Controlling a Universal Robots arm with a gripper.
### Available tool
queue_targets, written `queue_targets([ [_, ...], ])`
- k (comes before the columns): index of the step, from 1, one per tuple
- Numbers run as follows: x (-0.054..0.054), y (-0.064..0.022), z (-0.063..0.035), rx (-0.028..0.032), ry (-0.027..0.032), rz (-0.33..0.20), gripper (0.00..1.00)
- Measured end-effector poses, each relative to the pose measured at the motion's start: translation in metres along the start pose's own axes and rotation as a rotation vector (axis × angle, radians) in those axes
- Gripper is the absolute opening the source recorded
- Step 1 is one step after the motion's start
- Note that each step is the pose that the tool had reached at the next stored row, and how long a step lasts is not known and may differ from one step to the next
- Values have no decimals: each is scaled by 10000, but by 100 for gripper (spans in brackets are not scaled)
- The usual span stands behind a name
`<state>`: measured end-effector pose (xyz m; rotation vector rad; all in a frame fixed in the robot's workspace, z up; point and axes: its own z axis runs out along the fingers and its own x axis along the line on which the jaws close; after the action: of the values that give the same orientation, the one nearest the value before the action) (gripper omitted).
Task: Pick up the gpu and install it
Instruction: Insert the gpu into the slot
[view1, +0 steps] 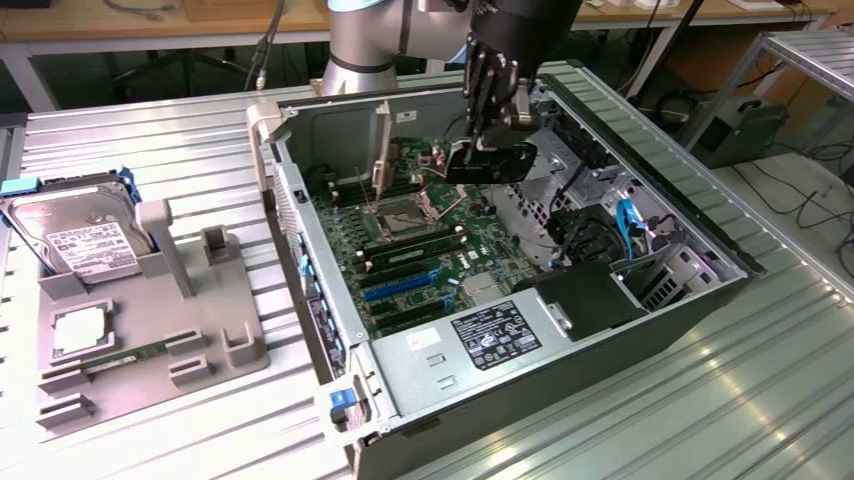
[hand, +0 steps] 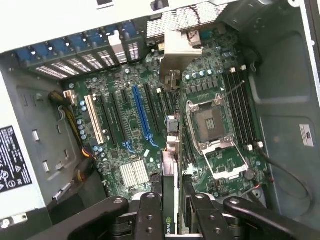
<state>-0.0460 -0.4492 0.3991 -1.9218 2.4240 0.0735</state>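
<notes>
1. Gripper state: your jaws are closed on the gpu. In the wrist view, the fingers sit on either side of the card's thin edge.
2. Location of the gpu: it hangs inside the open computer case, raised over the motherboard near the CPU socket. It is seated in no slot.
3. The exterior view gives you height and surroundings.
   - The card is held well above the board.
   - Its pale bracket strip stands upright toward the case wall on the exterior view's left.
   - A grey fixture lies on the ribbed metal surface, apart from the case, and carries a hard drive.
4. The wrist view gives you alignment.
   - The gpu appears edge-on, running between the CPU socket and the row of expansion slots.
   - The long blue slot lies just to one side of that line, and a small finned heatsink sits near its end.
5. How far the card's lower edge is from the board cannot be judged from either view.
</notes>
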Motion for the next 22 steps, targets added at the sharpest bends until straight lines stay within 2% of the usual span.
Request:
queue_targets([
  [10, 15, -2, 172, -137, 17, -1827, 26],
  [14, 96, 43, 268, -148, 16, -1966, 26],
  [22, 284, 245, 467, -152, 15, -2039, 26],
])
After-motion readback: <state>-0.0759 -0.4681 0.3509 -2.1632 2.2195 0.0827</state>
